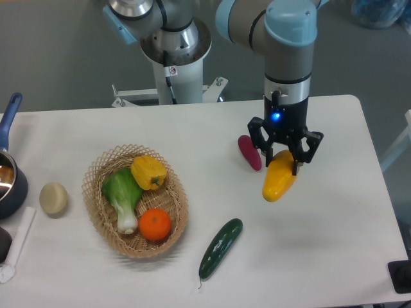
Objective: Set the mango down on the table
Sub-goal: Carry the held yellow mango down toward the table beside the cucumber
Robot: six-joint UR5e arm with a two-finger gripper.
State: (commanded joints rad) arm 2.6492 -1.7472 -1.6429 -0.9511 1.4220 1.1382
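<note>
White table (334,256), cucumber (221,247), grey floor (58,58)

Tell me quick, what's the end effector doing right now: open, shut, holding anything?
End effector: closed on the smooth elongated yellow mango, gripping its upper end; the fruit hangs tilted beside the small purple vegetable.

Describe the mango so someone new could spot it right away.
Find the robot arm over the right half of the white table. The mango hangs in its gripper, beside the purple vegetable. It is smooth, long and yellow, unlike the lumpy yellow pepper in the basket.
</note>
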